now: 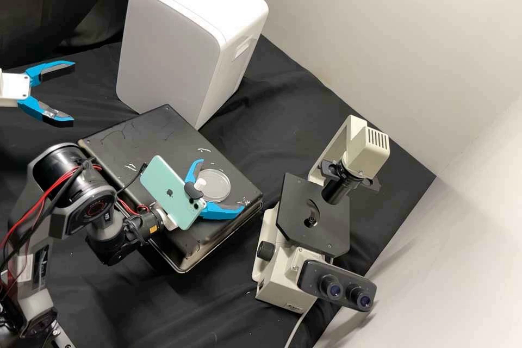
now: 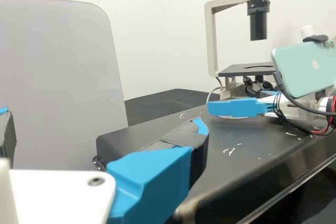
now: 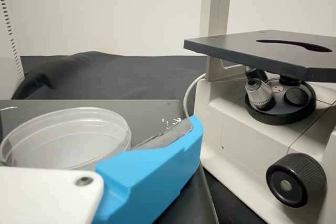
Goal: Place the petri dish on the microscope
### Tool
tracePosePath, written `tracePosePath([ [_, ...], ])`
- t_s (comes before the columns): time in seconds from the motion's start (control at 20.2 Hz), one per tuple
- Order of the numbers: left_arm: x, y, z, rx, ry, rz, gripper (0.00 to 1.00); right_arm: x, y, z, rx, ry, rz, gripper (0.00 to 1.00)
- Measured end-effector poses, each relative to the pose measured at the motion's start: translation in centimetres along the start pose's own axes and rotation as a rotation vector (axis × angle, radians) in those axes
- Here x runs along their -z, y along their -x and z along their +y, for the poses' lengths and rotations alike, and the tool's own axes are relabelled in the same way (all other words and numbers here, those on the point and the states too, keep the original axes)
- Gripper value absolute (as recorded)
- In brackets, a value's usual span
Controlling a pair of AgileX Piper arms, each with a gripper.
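My right gripper (image 1: 224,183) is open around the petri dish (image 1: 213,185), holding nothing; squeeze off-centre and it could squirt off the tray (image 1: 141,136).

Petri dish (image 1: 213,185): on the tray (image 1: 141,141), between the fingers of the right gripper (image 1: 222,185). Microscope (image 1: 310,228) — ahead of the fingertips, beside the tray. Box-shaped appliance (image 1: 190,38) — off to the gripper's left, at the tray's edge.
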Motion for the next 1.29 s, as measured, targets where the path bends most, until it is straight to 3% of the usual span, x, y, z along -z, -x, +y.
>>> tracePosePath([
  [0.94,0.16,0.02,0.11,-0.007,0.001,0.01,1.0,-0.35,0.01,0.39,-0.016,-0.002,-0.014,0.0],
  [1.29,0.16,0.08,0.21,-0.013,0.003,0.009,1.0,-0.69,0.05,0.92,-0.03,-0.037,-0.019,0.0],
])
